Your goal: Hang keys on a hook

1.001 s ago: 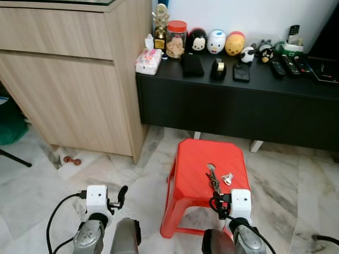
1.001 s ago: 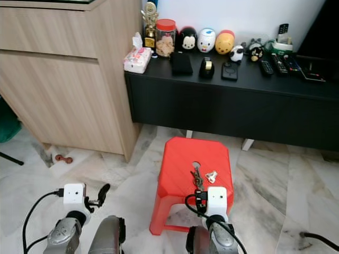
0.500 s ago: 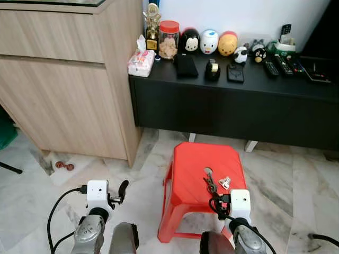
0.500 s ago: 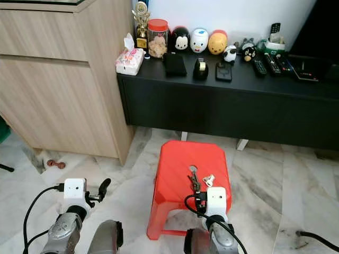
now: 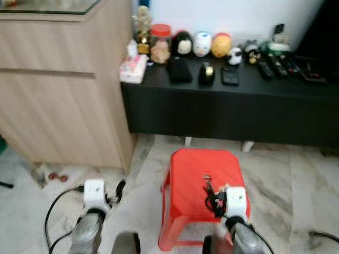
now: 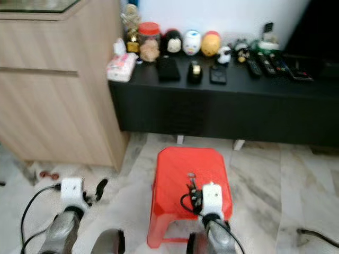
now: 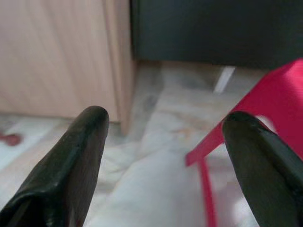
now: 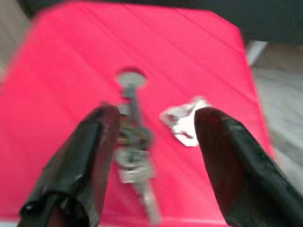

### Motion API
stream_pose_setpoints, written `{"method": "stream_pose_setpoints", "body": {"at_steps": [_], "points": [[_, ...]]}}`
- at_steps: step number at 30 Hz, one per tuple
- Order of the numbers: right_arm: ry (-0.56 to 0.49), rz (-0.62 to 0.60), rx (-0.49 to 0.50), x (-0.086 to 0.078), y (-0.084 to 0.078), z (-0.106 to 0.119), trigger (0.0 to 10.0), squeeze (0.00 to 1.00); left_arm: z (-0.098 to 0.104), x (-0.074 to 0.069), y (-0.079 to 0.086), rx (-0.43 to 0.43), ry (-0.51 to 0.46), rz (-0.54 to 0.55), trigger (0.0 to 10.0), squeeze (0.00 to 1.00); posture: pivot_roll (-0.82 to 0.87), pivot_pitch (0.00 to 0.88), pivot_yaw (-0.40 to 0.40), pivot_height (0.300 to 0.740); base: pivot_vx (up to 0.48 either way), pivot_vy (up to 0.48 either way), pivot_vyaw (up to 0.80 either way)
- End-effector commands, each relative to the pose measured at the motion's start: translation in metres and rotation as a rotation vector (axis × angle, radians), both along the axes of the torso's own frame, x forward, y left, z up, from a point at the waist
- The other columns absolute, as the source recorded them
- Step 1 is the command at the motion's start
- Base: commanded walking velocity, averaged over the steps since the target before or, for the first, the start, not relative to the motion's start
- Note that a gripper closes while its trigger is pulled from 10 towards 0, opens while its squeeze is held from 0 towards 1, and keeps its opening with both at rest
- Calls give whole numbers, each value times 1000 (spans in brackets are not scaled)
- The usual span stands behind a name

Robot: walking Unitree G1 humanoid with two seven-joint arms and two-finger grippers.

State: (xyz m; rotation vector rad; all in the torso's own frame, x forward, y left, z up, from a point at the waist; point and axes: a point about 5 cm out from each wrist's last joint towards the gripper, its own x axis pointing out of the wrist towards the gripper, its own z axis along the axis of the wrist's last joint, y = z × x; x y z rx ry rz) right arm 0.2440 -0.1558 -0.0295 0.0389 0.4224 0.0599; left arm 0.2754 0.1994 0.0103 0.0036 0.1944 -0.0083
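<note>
Red plastic stool [image 5: 204,177] stood on the marble floor [image 5: 296,180] before the black low cabinet [image 5: 222,111], and the keys [image 8: 134,150] lay flat on its seat, near the middle, with a small crumpled silvery piece [image 8: 185,119] just beside them. Right gripper [image 8: 154,142] was poised above the seat with fingers spread wide, one on either side of the bunch, not touching it as far as the blurred wrist view allowed. Left gripper [image 7: 165,156] hung idle beside the stool, fingers wide apart, holding nothing. No hook could be made out in the frames. Judgement: task at its very start; keys not yet grasped. Remaining: close on the keys, lift, find the hook, hang them.
</note>
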Motion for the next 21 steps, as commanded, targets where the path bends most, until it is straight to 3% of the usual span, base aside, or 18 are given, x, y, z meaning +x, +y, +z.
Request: {"method": "stream_pose_setpoints", "body": {"at_steps": [1,12,21], "points": [[6,2,30,1,5,0,10000,0,-10,-10,9,15,61,22,10000,0,98,103,-62,594,0,0,0],[12,43,21,-3,9,-3,10000,0,-10,-10,8,4,53,19,10000,0,96,103,-61,594,0,0,0],[8,51,26,-4,10,-3,10000,0,-9,-10,8,3,47,16,10000,0,95,103,-60,594,0,0,587]]}}
